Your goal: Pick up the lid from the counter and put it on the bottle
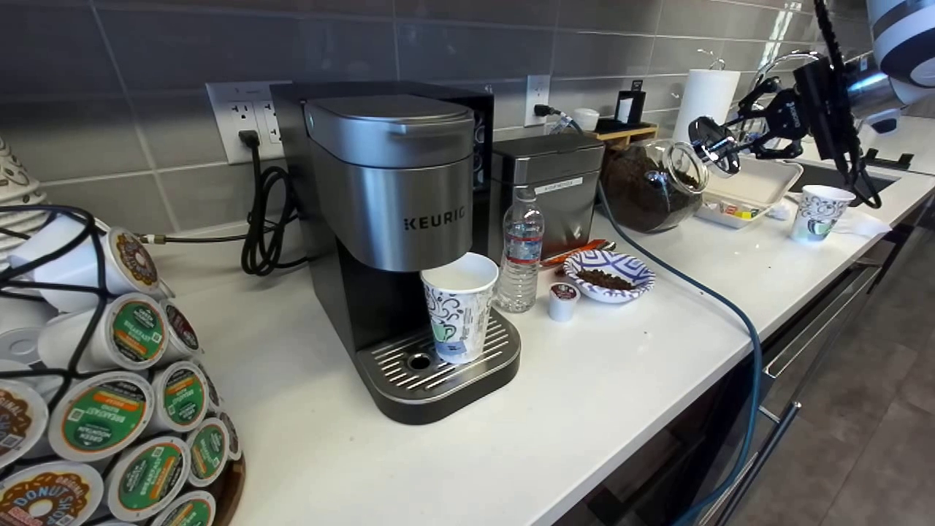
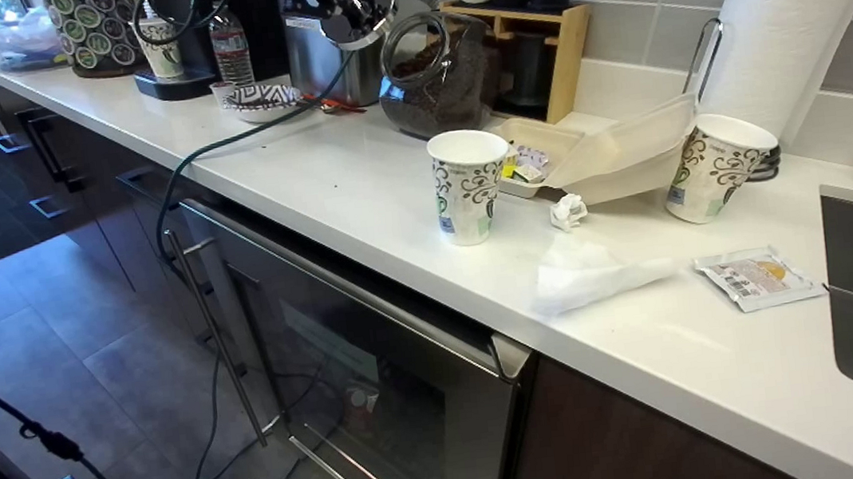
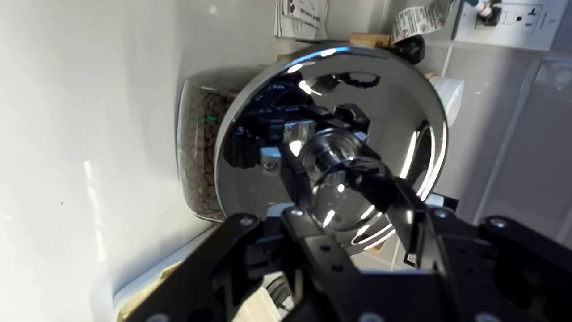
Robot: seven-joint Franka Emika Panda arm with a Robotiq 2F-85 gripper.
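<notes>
Lid (image 3: 389,112) is off the counter (image 2: 339,177), its knob (image 3: 340,203) pinched by the gripper (image 3: 335,185); covering the nearby open jar (image 2: 437,82) apparently remains.

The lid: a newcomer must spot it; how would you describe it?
Follow the white robot arm to the gripper at its end. Held there is the lid: a round disc, told from the black gripper by its mirror shine.
</notes>
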